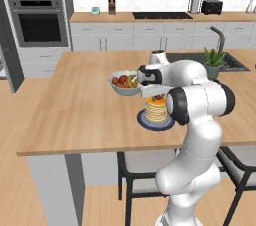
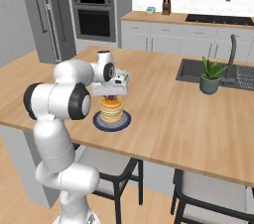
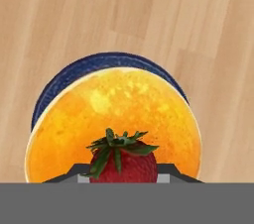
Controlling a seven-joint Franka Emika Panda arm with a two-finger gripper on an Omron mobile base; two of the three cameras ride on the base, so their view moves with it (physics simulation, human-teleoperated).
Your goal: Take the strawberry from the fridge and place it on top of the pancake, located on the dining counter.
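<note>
The gripper is clamping the strawberry between its two fingertips, with the berry's green leafy cap pointing toward the camera in the hand view. It is hanging directly over the pancake, which is showing as a broad golden disc behind the berry, ringed by the dark blue plate.

From the left base view, the gripper is sitting just above the pancake, and a speck of red, the strawberry, is showing right at the top of the stack. The right base view is giving the same picture: the strawberry is at the crown of the pancake, with the hand pointing down onto it. Whether the berry is already touching the top pancake is too fine to tell.

The plate is resting on the dining counter, near a fruit bowl. The fridge is standing well away at the back.

Judging by this, the fetching and carrying are done. What is left is letting go of the berry on the stack and lifting clear.
</note>
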